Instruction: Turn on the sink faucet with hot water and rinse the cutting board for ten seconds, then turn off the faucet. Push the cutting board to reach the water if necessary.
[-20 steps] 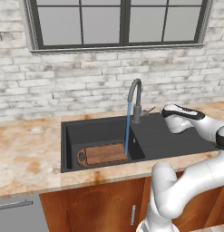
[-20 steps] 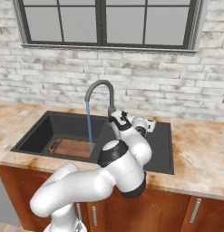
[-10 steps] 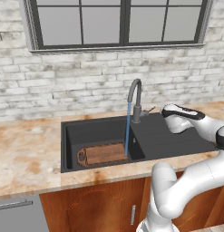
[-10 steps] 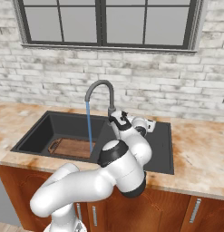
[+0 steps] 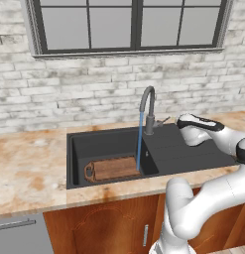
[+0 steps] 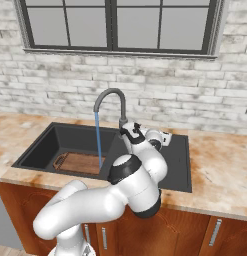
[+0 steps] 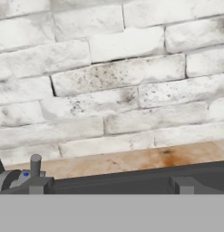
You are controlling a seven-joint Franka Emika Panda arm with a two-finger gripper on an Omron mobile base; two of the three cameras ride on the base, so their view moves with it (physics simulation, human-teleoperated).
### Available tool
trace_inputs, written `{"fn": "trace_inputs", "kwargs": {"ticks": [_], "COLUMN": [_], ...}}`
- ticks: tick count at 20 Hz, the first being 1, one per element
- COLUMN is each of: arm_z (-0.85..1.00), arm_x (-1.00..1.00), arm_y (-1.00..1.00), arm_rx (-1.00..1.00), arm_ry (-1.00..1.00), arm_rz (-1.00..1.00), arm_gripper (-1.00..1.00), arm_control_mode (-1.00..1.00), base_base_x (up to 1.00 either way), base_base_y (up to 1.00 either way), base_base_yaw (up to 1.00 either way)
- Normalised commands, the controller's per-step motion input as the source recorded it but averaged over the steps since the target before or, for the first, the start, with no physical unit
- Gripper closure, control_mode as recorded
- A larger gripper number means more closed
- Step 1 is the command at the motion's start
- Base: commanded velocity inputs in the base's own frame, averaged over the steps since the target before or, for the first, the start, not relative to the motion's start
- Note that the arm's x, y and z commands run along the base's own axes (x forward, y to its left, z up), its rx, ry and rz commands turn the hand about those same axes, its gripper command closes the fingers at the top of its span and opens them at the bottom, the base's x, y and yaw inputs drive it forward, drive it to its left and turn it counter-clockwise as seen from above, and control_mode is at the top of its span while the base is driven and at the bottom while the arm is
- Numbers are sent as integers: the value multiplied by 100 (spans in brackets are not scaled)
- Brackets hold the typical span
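Blocking the faucet (image 6: 111, 102) lever, white arm; gripper (image 5: 179, 121) state unclear.

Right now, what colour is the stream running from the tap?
Bright blue; the stream shows best in the left base view, falling from the tap.

Open drainboard (image 5: 186, 149) right of faucet (image 5: 148, 109); brick wall (image 7: 113, 86) close ahead of pincer (image 7: 109, 186).

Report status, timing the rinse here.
Gripper open beside thin faucet lever. Bright-blue water stream hitting brown wooden cutting board in dark sink basin. Nothing obstructing.
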Motion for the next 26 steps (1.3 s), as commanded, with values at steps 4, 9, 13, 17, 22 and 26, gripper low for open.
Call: {"fn": "trace_inputs", "kwargs": {"ticks": [4,9,13,17,22,26], "arm_z": [0,0,0,0,0,0], "arm_x": [0,0,0,0,0,0], "arm_y": [0,0,0,0,0,0], "arm_rx": [0,0,0,0,0,0], "arm_ry": [0,0,0,0,0,0], "arm_rz": [0,0,0,0,0,0], "arm_gripper": [-100,-100,-100,-100,-100,-100], "arm_control_mode": [-100,-100,-100,-100,-100,-100], "base_base_x": [0,0,0,0,0,0], "base_base_y": [0,0,0,0,0,0], "base_base_yaw": [0,0,0,0,0,0]}}
